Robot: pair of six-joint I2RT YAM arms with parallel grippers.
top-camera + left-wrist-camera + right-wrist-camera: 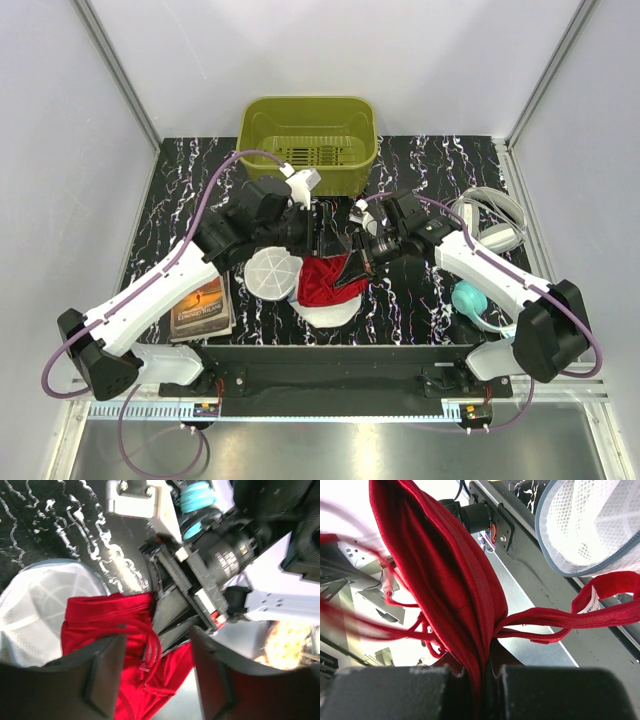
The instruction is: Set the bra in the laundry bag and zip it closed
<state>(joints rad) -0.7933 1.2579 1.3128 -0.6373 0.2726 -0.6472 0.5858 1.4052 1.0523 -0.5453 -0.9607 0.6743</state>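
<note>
The right hand (482, 674) is pinching the bra (445, 580) by a folded edge. Its fingers are pressed together on the fabric, so the cups and thin straps are draping free instead of bunching on the desk (400, 300). Over the bra, at about eleven o'clock, the left hand (157, 652) is hovering with fingers spread, gripping nothing, probably readying to guide the fabric. The laundry bag (272, 272) is lying just beside the bra at nine o'clock, apparently open. The bra is not yet inside.
</note>
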